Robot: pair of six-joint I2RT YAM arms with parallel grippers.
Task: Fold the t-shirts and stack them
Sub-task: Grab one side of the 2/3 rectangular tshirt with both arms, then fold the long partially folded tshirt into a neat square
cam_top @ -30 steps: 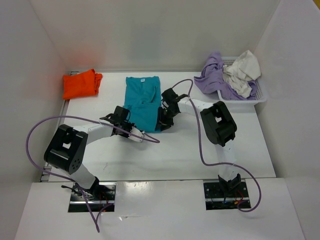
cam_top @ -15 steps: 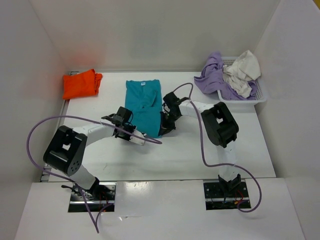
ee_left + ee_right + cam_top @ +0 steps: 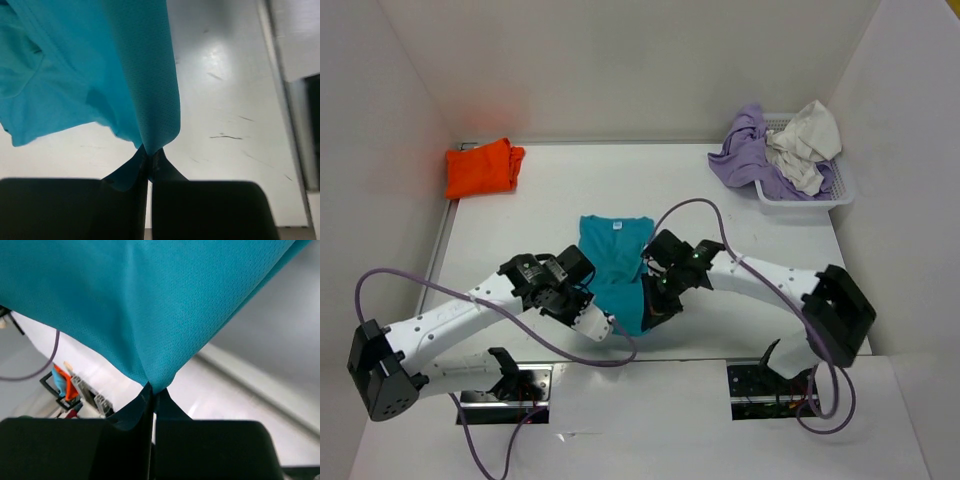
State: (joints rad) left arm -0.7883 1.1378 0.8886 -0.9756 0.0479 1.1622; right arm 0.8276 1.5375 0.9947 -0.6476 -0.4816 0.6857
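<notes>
Noted teal shirt (image 3: 613, 262) at mid-surface, toward the near edge, collar tag pointing to the far edge. Found left tool (image 3: 603, 323) clenched on the shirt's near left corner. In left wrist view, saw dark fingers (image 3: 75, 210) pressed together on a fold of teal cloth, with more cloth fanning up and left above the white surface (image 3: 520, 230). Found right tool (image 3: 653, 308) clenched likewise, grasping the near right edge of the same shirt. In right wrist view, saw cloth drawn to a point at the fingertips and spread taut across the upper frame. Marked both tools near each other, with the shirt's near end gathered between them. Could not tell from the top view whether the near hem touched the surface.

Logged orange shirt (image 3: 482, 168) folded at the far left corner, well apart from both arms. Logged basket (image 3: 825, 195) at the far right corner. Saw purple shirt (image 3: 740, 152) draped over the basket's left rim and down onto the surface. Saw white shirt (image 3: 807, 140) crumpled on top, touching the purple one.
</notes>
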